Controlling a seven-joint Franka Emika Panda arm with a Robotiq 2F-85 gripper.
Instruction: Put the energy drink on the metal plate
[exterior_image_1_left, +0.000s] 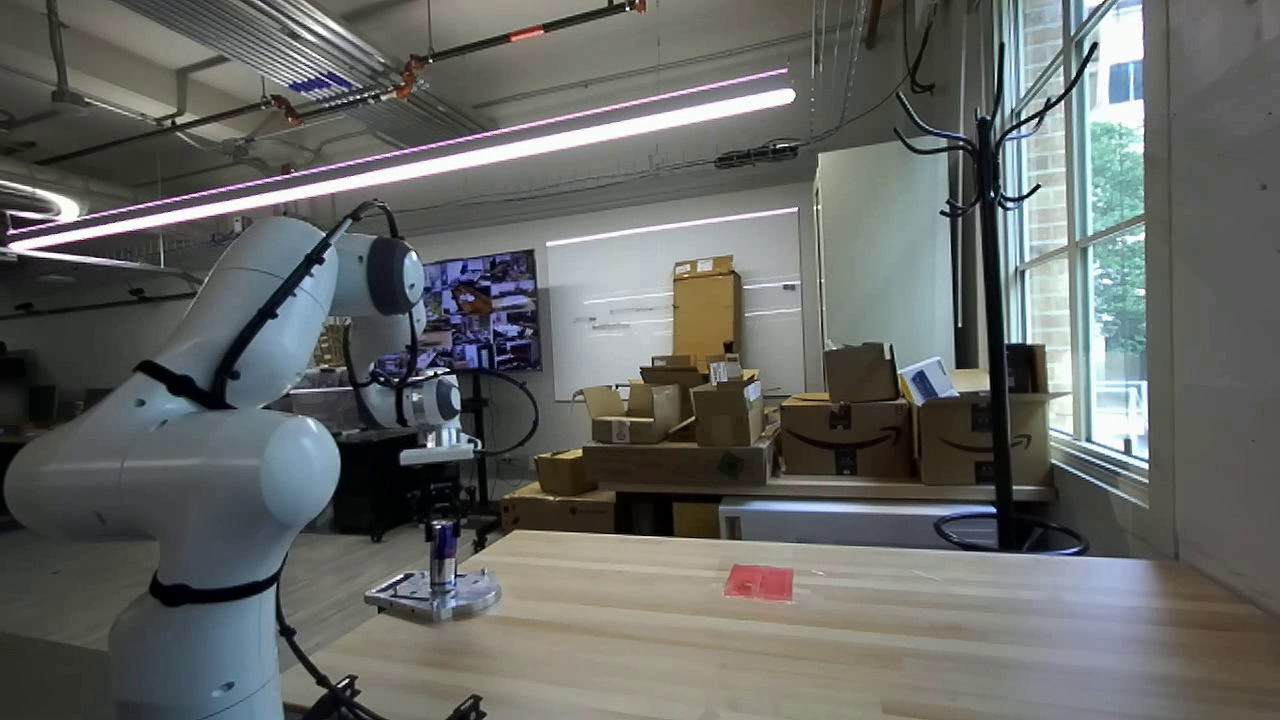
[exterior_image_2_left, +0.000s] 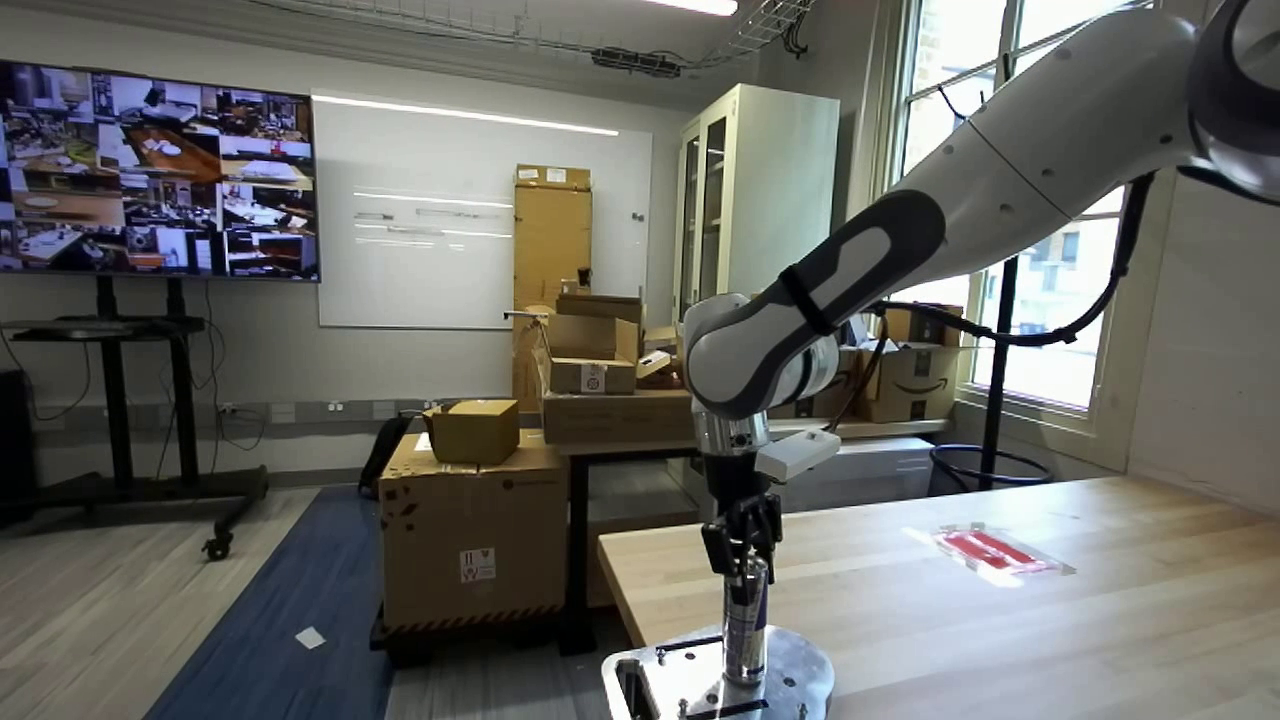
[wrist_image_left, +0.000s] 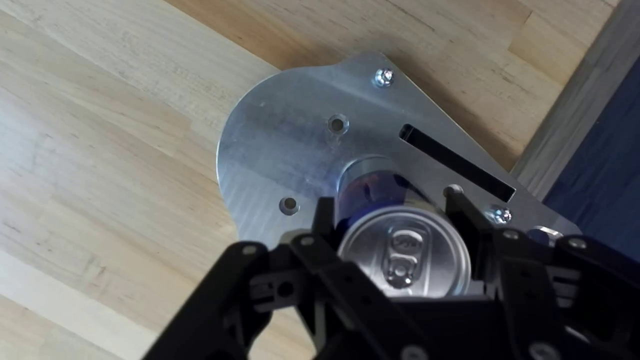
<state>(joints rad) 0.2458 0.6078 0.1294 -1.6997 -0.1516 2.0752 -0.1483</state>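
The energy drink (exterior_image_1_left: 443, 556), a slim dark blue can with a silvery top, stands upright on the metal plate (exterior_image_1_left: 478, 594). Both also show in an exterior view, the can (exterior_image_2_left: 744, 635) with its base on the plate (exterior_image_2_left: 803, 662). My gripper (exterior_image_1_left: 441, 518) points straight down over the can's upper part, and its fingers (exterior_image_2_left: 746, 572) lie on both sides of it. In the wrist view the can's lid (wrist_image_left: 405, 250) sits between the black fingertips (wrist_image_left: 390, 212), which appear closed against its sides. The plate (wrist_image_left: 280, 135) has holes, screws and a dark slot. Part of it is hidden by the gripper.
The plate lies near the edge of the wooden table (exterior_image_1_left: 900, 640). A small flat red object (exterior_image_1_left: 759, 582) lies farther along the table, and it also shows in an exterior view (exterior_image_2_left: 990, 550). Cardboard boxes (exterior_image_2_left: 475, 535) stand beyond the table. A coat stand (exterior_image_1_left: 995, 330) is by the window.
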